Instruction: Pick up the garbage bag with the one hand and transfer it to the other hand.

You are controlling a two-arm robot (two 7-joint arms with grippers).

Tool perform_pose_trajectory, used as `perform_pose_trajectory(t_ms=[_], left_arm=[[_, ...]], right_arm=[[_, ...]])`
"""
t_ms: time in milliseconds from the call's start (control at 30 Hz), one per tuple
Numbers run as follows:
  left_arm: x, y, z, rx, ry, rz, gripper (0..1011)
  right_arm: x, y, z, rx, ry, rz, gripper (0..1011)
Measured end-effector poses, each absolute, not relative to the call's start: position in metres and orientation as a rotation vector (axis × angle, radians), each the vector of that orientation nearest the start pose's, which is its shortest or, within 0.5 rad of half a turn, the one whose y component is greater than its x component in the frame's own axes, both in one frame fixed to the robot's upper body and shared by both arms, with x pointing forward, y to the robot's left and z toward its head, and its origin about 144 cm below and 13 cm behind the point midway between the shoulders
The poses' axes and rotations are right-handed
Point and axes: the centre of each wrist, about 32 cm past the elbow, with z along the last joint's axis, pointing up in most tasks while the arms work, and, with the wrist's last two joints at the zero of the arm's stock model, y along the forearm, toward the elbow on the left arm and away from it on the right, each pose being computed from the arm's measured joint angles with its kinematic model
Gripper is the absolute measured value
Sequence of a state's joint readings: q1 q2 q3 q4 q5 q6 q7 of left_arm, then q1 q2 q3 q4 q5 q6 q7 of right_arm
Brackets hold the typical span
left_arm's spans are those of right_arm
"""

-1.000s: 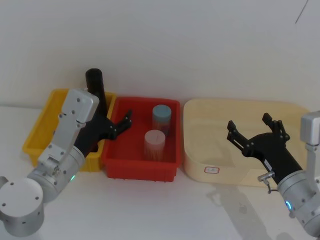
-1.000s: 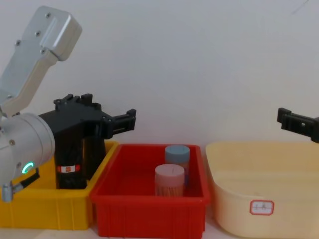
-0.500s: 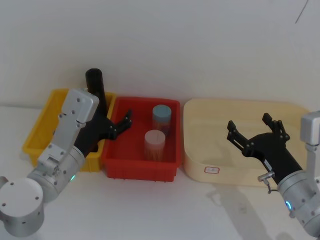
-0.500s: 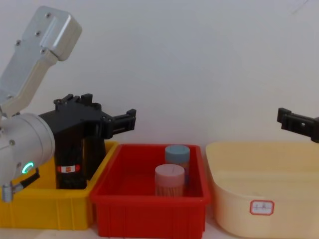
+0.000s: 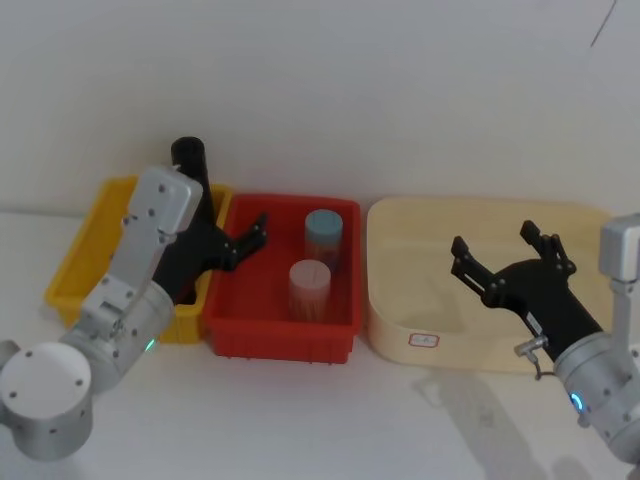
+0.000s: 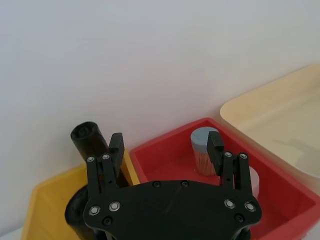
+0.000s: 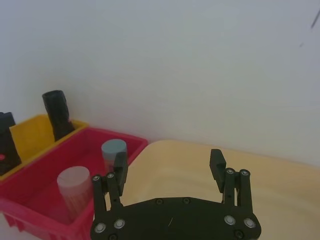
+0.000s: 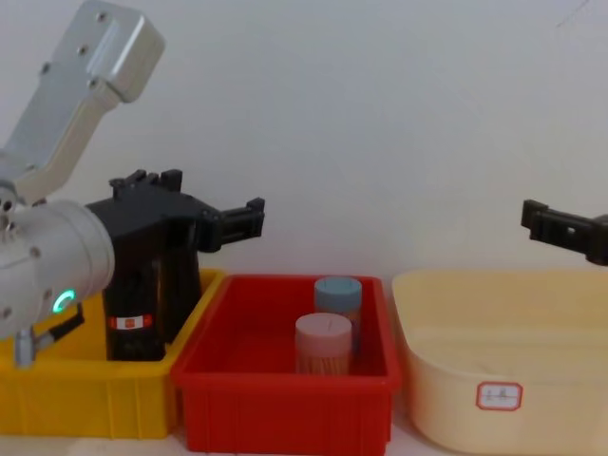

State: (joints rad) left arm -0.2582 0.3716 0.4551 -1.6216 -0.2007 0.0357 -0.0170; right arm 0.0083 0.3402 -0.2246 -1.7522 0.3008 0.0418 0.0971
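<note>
The left gripper (image 6: 165,146), lit green at the wrist, reaches forward with its jaws spread wide. The right gripper (image 7: 168,160), lit blue, hovers out on the right, jaws likewise parted.

Backdrop: plain off-white matte wall (image 5: 400,90), running the full width behind the work area, unbroken. One thin dark slanted line (image 5: 603,22) on it at upper right; cannot tell if crack or cord. Work surface: smooth white table top (image 5: 300,420), meeting the wall at the back. Lighting even and diffuse; soft grey shadows (image 5: 470,395) on the table at front right.
</note>
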Motion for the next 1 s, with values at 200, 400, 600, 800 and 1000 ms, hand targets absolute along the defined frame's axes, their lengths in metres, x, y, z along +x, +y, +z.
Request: perform_pose_trajectory(t_ms=[200,400,600,800,1000], left_arm=[[0.503,0.194,1.230,0.063,-0.265,1.117,1002],[0.505,0.203,1.262,0.051,-0.262,1.120,1002],[0.501,0.226,1.291,0.060,-0.252,1.143,1002],[0.492,0.252,1.304,0.090,-0.225,1.180,1001],[0.484,0.274,1.301,0.123,-0.191,1.207,1002]], right_arm=[[0.465,-0.244,1.198,0.041,-0.052,-1.153,1001],[0.483,-0.247,1.207,0.060,-0.023,-1.079,1002],[0.503,-0.247,1.217,0.070,0.004,-1.009,1001],[0.530,-0.245,1.228,0.071,0.045,-0.906,1002],[0.552,-0.239,1.235,0.064,0.080,-0.828,1001]])
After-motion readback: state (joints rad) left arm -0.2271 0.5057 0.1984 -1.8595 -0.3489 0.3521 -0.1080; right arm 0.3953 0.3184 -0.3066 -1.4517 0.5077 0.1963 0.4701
